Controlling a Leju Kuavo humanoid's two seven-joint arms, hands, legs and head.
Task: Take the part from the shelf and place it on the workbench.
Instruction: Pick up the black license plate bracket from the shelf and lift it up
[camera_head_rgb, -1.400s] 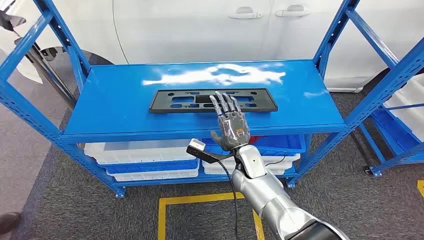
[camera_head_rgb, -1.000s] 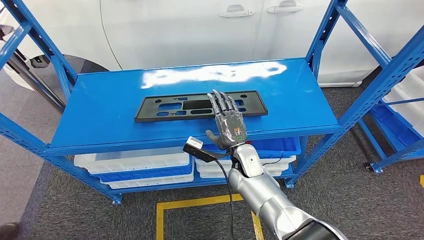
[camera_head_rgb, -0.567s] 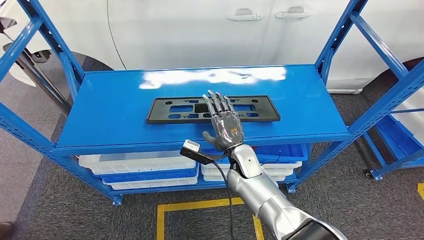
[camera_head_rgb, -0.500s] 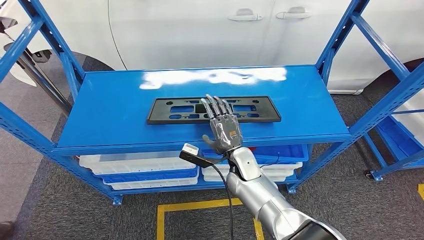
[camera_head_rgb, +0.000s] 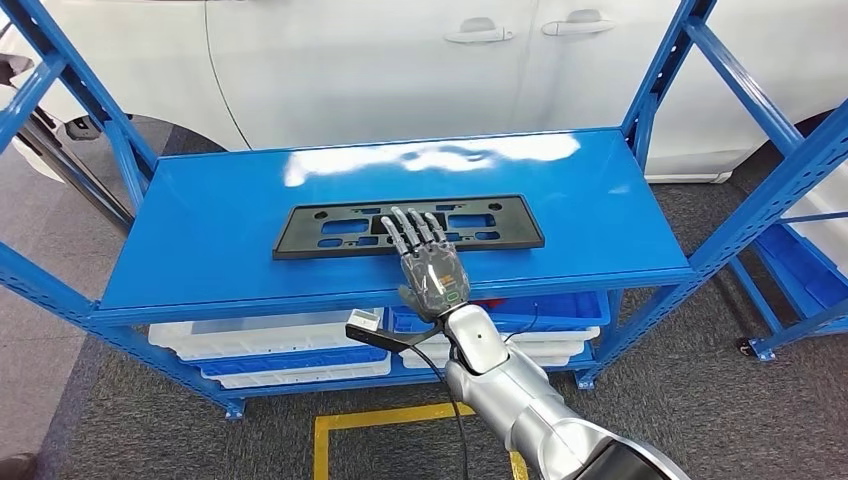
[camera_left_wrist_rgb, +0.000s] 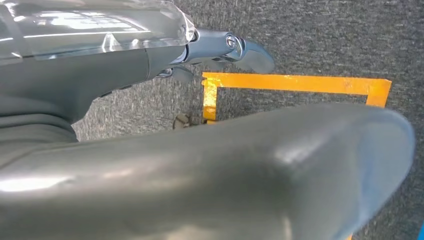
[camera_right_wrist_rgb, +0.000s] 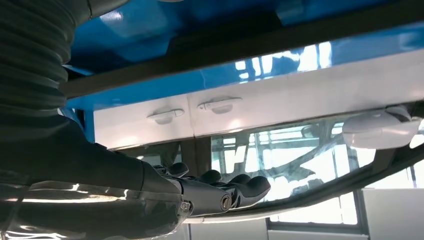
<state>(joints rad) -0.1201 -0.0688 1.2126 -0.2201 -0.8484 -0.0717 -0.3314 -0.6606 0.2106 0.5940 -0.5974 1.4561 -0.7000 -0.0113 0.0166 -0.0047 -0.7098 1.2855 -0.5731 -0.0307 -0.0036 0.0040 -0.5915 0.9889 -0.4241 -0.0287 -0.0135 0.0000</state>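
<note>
Head view is showing the black plastic frame (camera_head_rgb: 408, 226) lying flat along the middle of the blue shelf (camera_head_rgb: 200, 215), left of the shelf's right upright (camera_head_rgb: 655, 70), probably so that a hand can come at it from the front edge. Over the frame's near edge the right hand (camera_head_rgb: 425, 262) is reaching with palm down, fingers (camera_head_rgb: 408, 230) spread and holding nothing, seemingly lining up for a grasp. Left wrist view is looking down at carpet and a yellow floor marking (camera_left_wrist_rgb: 295, 84); the left hand's (camera_left_wrist_rgb: 235, 47) grip I cannot tell
</note>
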